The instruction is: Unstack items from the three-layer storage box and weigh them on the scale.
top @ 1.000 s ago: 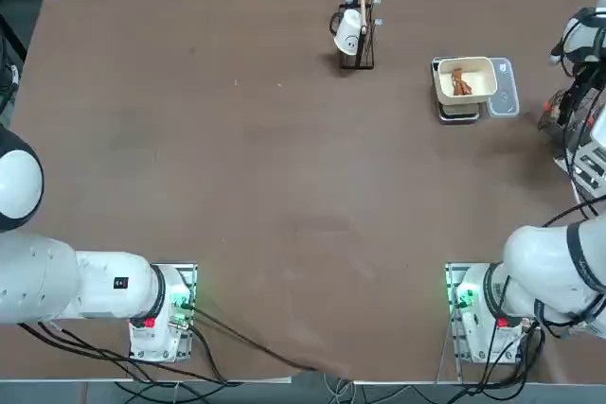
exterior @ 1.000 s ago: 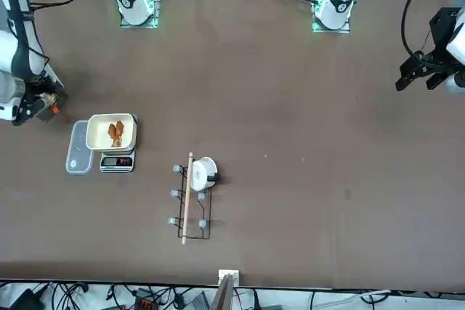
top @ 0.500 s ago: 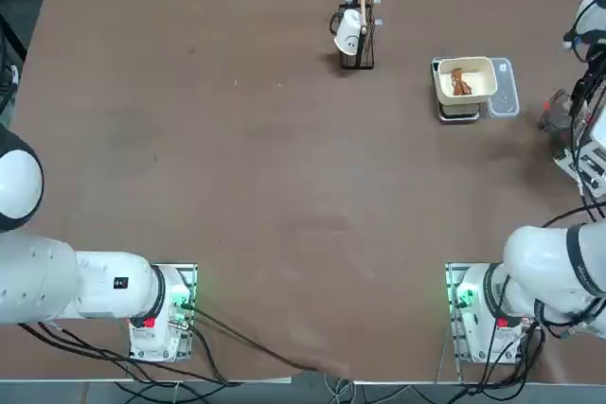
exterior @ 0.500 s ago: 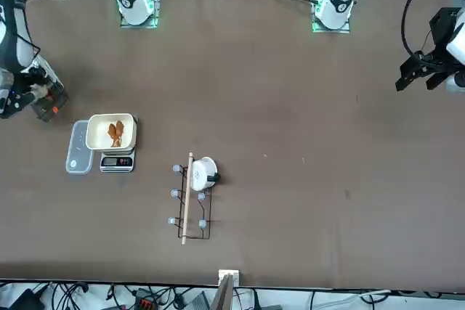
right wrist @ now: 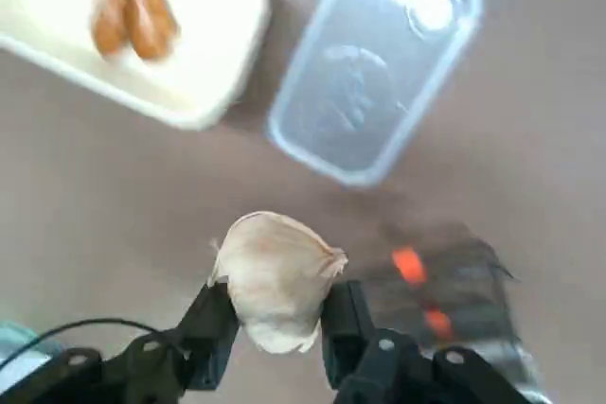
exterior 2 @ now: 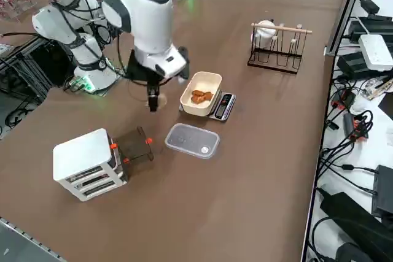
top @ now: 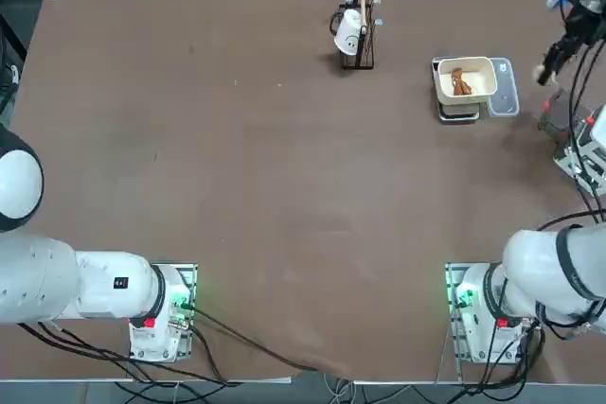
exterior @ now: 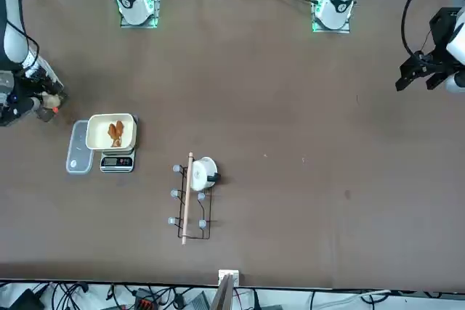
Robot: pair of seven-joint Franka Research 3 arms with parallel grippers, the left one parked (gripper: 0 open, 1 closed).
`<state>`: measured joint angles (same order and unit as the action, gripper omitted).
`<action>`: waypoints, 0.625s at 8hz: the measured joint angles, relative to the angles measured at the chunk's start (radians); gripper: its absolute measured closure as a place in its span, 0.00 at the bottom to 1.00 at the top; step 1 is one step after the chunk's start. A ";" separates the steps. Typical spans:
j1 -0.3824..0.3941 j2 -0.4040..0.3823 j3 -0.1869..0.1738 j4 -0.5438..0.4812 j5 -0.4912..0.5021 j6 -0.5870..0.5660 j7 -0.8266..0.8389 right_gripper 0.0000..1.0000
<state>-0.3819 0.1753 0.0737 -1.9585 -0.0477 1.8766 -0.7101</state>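
Swung within top view, black two-finger right gripper [right wrist: 281,298] clasping beige papery garlic bulb [right wrist: 275,276], cream plastic bowl [exterior 2: 193,104] on grey scale [exterior 2: 226,107] at its nine o'clock, white tiered storage box [exterior 2: 83,156] at five.

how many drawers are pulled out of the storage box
1: a see-through drawer sticks out of the white storage box, on the side toward the clear lid. Others inside may be hidden.
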 joint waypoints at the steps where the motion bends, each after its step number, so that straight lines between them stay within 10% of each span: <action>1: 0.035 0.016 0.001 0.002 0.058 0.003 0.078 0.48; 5: 0.168 0.109 0.004 0.022 0.163 0.123 0.432 0.48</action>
<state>-0.2139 0.2843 0.0776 -1.9369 0.1152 1.9993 -0.2778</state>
